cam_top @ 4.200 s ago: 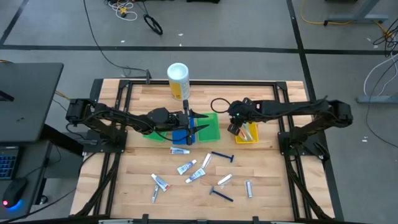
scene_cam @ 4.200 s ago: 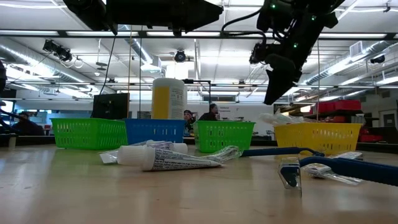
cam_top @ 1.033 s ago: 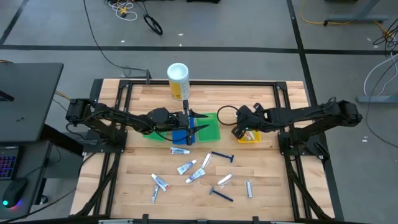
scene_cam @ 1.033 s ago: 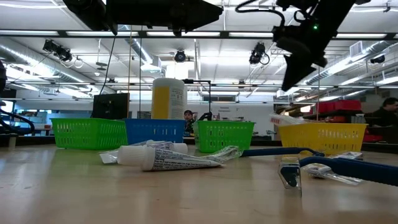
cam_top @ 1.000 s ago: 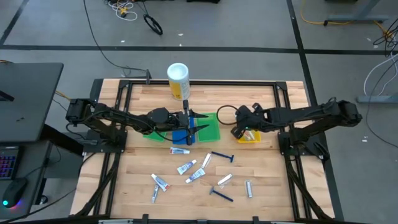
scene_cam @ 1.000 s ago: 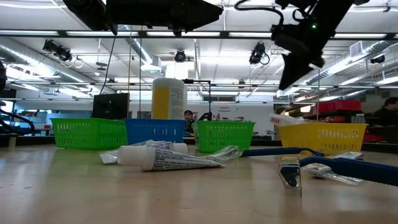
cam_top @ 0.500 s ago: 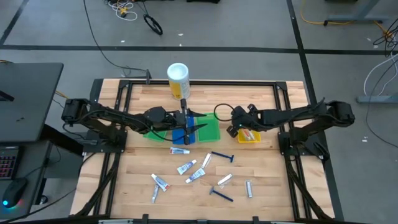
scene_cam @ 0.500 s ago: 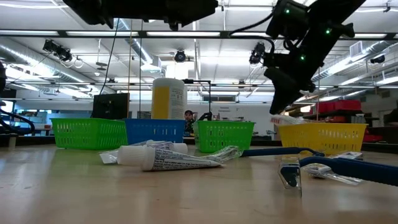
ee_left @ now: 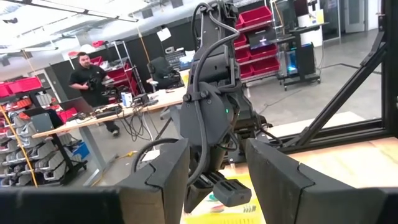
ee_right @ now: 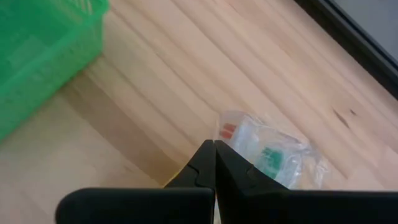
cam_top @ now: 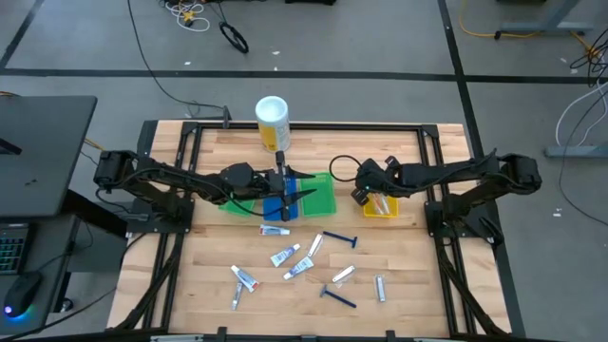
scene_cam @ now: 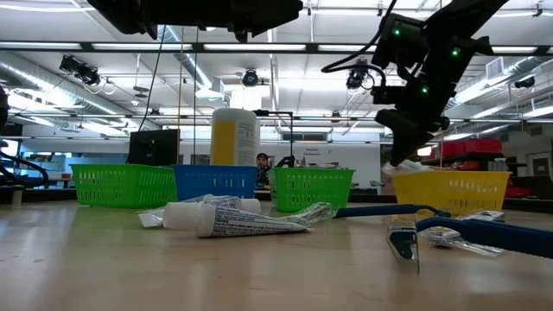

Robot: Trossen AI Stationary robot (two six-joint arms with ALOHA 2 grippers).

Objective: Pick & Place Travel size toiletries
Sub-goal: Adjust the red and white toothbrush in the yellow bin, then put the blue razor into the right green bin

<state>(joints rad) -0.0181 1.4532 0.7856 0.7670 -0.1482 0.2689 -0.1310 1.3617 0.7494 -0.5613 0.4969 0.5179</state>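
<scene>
**A:** Right gripper (cam_top: pixel 364 196) has slid slightly right since a second ago. Now we see it at the yellow tray's left edge, facing the gap before the green tray (cam_top: pixel 326 198). From table height it also sits lower, about level with the yellow rim.

**B:** Agreed. Its fingers are pressed tight together. Just past the tips there's a clear packet (ee_right: pixel 267 152) with red and green print, over bare wood. We can't tell whether the tips are nipping its edge or only touching it.

**A:** Our guess is that it's between a drop and the next pick. The packet's long axis runs away from the fingertips, lying flat.

**B:** Further out, the left gripper (cam_top: pixel 288 195) hangs partly open over the blue tray (cam_top: pixel 275 210), just waiting.

**A:** Loads are still loose on the near half of the table. One white-and-blue tube (cam_top: pixel 275 230) lies left to right just near of the blue tray. A dark blue razor (cam_top: pixel 340 238) is also roughly left to right. We can't make out which end is the head.
</scene>
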